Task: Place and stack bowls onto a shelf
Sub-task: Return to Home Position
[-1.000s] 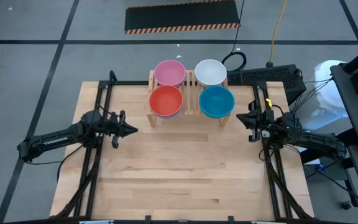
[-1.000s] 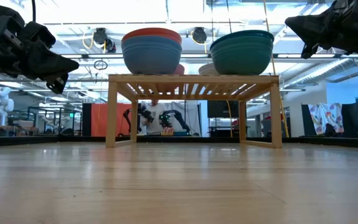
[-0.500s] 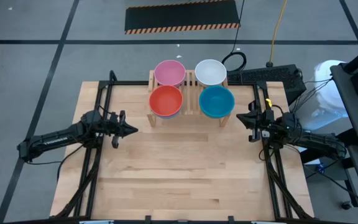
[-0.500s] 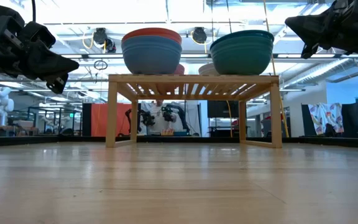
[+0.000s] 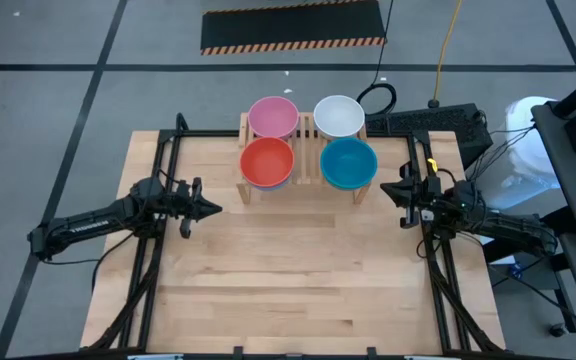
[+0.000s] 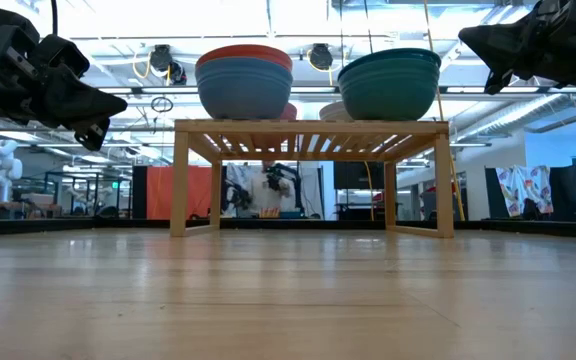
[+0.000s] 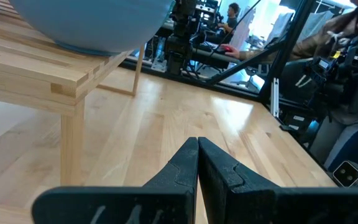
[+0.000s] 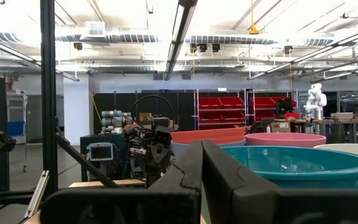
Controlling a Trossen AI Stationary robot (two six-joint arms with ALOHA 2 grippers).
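Note:
The shelf (image 5: 308, 150) stands at the table's far middle on its short legs (image 6: 180, 180). On its slats rest a pink bowl (image 5: 273, 117), a white bowl (image 5: 339, 116), a red bowl (image 6: 244, 54) nested in a blue one (image 6: 244, 90), and a teal-blue bowl (image 6: 389, 58) nested in a green one (image 6: 389, 95). My left gripper (image 5: 213, 209) hovers shut, left of and nearer than the shelf, pointing right, past its near side. My right gripper (image 5: 388, 188) hovers shut to the shelf's right. Both hold nothing, as the wrist views show for the left gripper (image 7: 197, 142) and the right gripper (image 8: 201, 146).
Bare wooden tabletop (image 5: 298, 280) spreads from the shelf to the near edge. Black frame rails (image 5: 153, 290) run along the table's left and right sides under the arms. A person (image 6: 266, 190) shows in the room behind, under the shelf.
Both arms and all bowls have kept still. Only the person in the room behind the shelf has shifted a little.

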